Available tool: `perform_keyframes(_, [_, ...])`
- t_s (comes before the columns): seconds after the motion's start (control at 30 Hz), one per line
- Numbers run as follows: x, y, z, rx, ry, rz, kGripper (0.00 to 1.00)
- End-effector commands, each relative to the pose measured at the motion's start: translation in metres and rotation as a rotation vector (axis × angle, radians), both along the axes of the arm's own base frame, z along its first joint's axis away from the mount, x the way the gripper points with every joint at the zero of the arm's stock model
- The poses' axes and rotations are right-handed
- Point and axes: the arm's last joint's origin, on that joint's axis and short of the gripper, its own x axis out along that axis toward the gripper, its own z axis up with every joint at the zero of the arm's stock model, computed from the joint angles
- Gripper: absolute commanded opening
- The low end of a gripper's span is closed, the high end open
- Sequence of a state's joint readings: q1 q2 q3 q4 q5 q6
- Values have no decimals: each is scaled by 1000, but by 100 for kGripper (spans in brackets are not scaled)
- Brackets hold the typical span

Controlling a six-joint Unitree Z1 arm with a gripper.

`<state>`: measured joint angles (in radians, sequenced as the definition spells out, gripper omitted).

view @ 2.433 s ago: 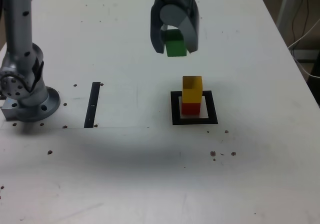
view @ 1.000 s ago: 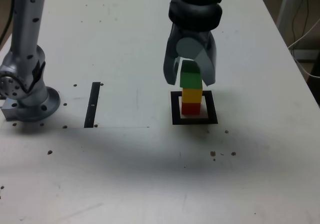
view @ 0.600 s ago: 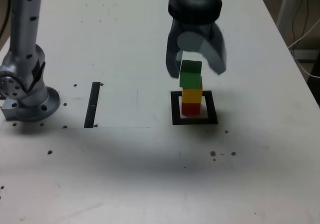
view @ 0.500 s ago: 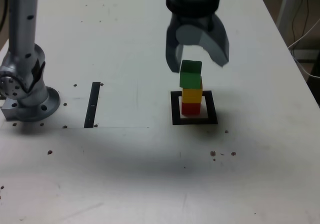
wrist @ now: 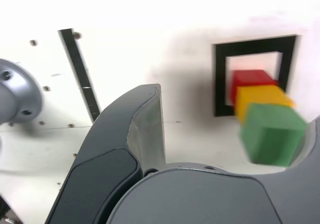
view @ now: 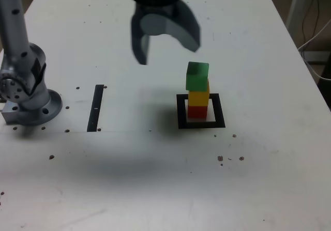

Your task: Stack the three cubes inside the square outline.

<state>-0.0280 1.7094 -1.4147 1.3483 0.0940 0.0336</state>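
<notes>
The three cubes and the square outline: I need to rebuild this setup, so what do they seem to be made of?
The green cube, yellow cube and red cube look like painted wood or hard plastic: flat, matte, single-colour faces with crisp edges and no glare. Which one, the views cannot settle. The square outline looks like flat black tape or print on the white table: no visible thickness, dull finish.

The claw [view: 166,40] hangs wide open in the upper middle of the exterior frame, well clear of everything. Right of centre stands the one tall obstacle: green cube [view: 197,76] on yellow cube [view: 198,97] on red cube [view: 197,111], inside the square outline [view: 180,112]. Open air all round that tower. At the frame's left edge the arm's base [view: 26,99] blocks the way. The black strip [view: 95,107] lies flat on the worktop [view: 155,179], no hindrance. The lower half of the frame is bare surface.
</notes>
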Motion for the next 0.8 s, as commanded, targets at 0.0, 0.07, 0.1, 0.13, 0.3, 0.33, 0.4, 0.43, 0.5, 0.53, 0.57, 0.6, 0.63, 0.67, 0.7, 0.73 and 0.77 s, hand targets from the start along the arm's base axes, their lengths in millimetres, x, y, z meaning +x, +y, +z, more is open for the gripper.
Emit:
perform_keyframes(0.0, [-13, 5, 0, 3, 6, 18, 100])
perform_keyframes(0.07, [-22, 7, -3, 7, 20, 26, 100])
perform_keyframes(0.1, [-26, 8, -6, 10, 27, 30, 100])
perform_keyframes(0.13, [-31, 9, -8, 12, 35, 34, 100])
perform_keyframes(0.3, [-53, 14, -32, 15, 67, 54, 100])
perform_keyframes(0.33, [-56, 14, -37, 14, 73, 58, 100])
perform_keyframes(0.4, [-63, 14, -46, 12, 84, 63, 100])
perform_keyframes(0.43, [-66, 14, -50, 10, 91, 65, 100])
perform_keyframes(0.5, [-72, 14, -57, 6, 104, 68, 100])
perform_keyframes(0.53, [-75, 14, -60, 4, 111, 69, 100])
perform_keyframes(0.57, [-78, 14, -63, 2, 117, 71, 100])
perform_keyframes(0.6, [-81, 14, -66, 1, 123, 72, 100])
perform_keyframes(0.63, [-84, 13, -69, -1, 129, 74, 100])
perform_keyframes(0.67, [-88, 13, -73, -4, 135, 76, 100])
perform_keyframes(0.7, [-90, 13, -76, -6, 140, 78, 100])
perform_keyframes(0.73, [-93, 13, -79, -9, 144, 80, 100])
perform_keyframes(0.77, [-95, 12, -82, -13, 146, 81, 100])
